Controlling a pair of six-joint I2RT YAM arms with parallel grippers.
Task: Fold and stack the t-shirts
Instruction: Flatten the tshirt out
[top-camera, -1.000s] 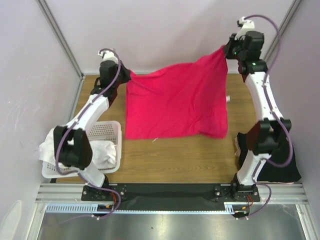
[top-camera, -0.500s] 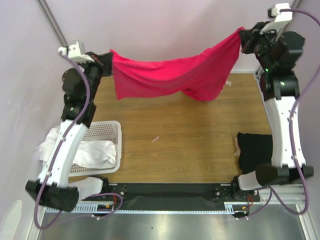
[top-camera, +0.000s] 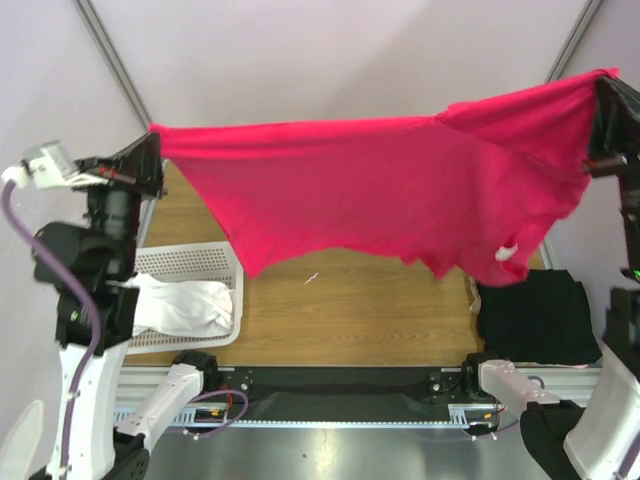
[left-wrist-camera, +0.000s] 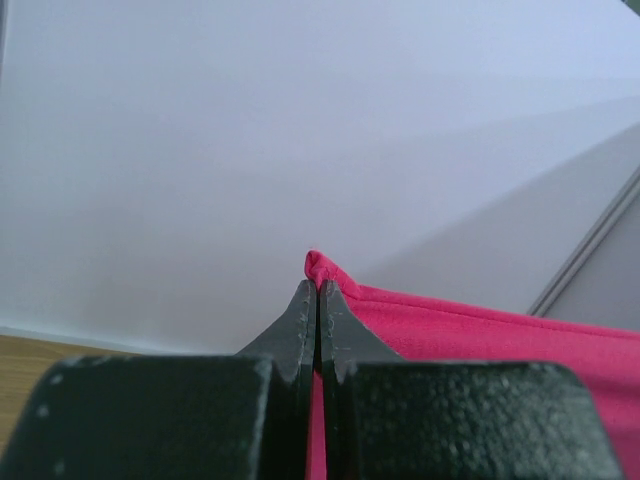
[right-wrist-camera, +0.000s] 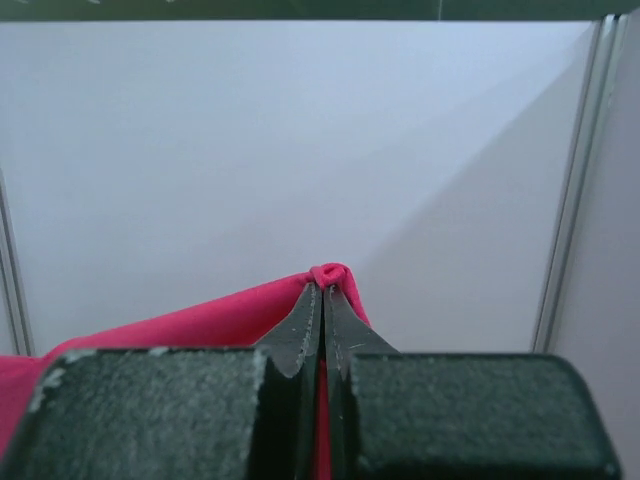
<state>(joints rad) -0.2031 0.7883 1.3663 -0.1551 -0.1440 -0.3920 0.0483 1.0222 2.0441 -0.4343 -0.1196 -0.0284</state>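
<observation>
- Hanging in the air above the table, the crimson-pink t-shirt stretches from far left to far right, with its lower edge hanging loose.
- The left gripper is pinched tight on the shirt's left corner, and a bit of fabric pokes out past the tips.
- The right gripper is clamped the same way on the right corner, which is held higher.
- A small white label dangles at the shirt's lower right edge.
- The black t-shirt lies flat at the near right of the table.
- Crumpled white t-shirts sit in the white basket at the near left.
</observation>
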